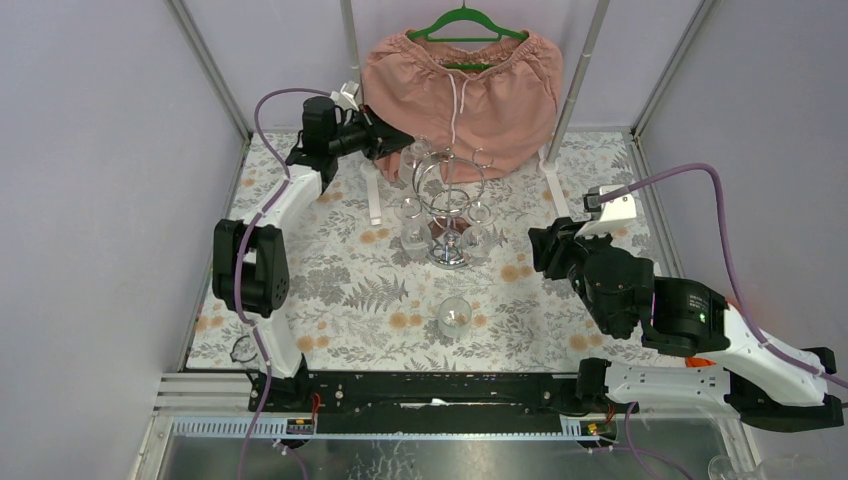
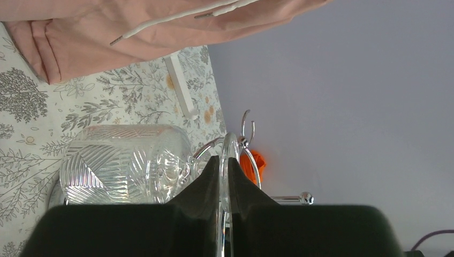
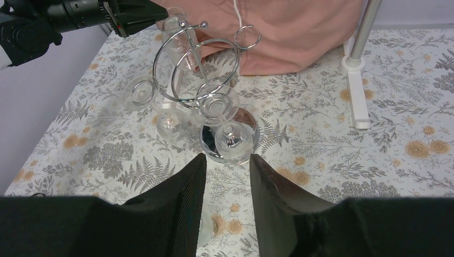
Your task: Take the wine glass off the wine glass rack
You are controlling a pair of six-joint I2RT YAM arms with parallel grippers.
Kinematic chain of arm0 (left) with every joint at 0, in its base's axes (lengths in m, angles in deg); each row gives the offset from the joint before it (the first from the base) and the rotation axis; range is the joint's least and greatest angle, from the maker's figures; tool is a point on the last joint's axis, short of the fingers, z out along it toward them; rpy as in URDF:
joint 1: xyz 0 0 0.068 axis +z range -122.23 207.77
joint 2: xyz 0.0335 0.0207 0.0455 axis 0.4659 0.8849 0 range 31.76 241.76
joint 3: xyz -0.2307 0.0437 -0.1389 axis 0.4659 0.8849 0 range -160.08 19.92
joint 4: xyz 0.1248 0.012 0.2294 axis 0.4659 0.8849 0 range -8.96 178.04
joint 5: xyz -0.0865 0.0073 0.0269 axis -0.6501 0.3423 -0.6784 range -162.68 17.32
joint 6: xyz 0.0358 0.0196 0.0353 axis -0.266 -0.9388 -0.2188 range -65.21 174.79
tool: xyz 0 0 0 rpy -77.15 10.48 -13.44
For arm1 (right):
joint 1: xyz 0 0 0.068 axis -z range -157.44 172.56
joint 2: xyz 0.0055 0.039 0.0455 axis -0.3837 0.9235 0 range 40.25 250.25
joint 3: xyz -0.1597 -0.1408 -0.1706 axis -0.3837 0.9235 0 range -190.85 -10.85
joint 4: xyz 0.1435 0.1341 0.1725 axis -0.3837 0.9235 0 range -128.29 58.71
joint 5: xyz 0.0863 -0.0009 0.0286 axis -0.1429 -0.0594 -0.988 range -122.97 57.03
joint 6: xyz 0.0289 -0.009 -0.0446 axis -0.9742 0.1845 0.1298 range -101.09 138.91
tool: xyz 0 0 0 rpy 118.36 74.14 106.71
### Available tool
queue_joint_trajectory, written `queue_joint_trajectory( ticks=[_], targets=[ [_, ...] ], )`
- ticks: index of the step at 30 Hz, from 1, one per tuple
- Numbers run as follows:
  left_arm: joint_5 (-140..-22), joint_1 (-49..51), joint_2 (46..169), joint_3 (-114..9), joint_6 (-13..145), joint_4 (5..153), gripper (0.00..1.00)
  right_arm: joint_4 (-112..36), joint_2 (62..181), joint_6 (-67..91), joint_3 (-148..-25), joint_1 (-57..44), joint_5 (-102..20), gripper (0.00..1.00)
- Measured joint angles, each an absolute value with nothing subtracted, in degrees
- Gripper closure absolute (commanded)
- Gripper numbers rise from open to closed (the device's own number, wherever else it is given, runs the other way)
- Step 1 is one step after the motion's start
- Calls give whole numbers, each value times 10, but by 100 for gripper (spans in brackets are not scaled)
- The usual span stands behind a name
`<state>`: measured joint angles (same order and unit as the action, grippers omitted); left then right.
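Basically mid-task — the left gripper (image 2: pixel 225 163) is pinched shut on the thin foot rim of a wine glass (image 2: pixel 126 163). That glass hangs at the back-left of the wine glass rack (image 1: pixel 448 190), close to the pink shorts (image 1: pixel 460 95). The grasp looks made, the lift-off does not: the foot sits right at the chrome loops, so I judge it not yet free of the wire. Left to do: slide it out of the wire arm, carry it clear, set it down. The right gripper (image 3: pixel 227 160) hovers high to the right of the rack, fingers partly apart, holding nothing. One loose glass (image 1: pixel 454 316) sits on the floral tablecloth (image 1: pixel 330 290) toward the front, apart from the rack — other glasses (image 3: pixel 170 124) hang on the near arms.
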<state>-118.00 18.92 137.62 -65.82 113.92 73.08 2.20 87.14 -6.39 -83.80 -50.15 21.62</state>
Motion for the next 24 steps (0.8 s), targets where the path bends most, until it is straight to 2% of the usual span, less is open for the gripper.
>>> queue_joint_trajectory(
  ticks=[9,18,24],
  targets=[
    [-1220,202,1378,-619,1202,647,100,16,871,-64,-828,-501,216,57],
    [-1252,208,1425,-600,1332,471,100,14,870,-65,-822,-501,216,57],
    [-1257,208,1443,-600,1385,419,100,12,869,-67,-821,-501,216,56]
  ],
)
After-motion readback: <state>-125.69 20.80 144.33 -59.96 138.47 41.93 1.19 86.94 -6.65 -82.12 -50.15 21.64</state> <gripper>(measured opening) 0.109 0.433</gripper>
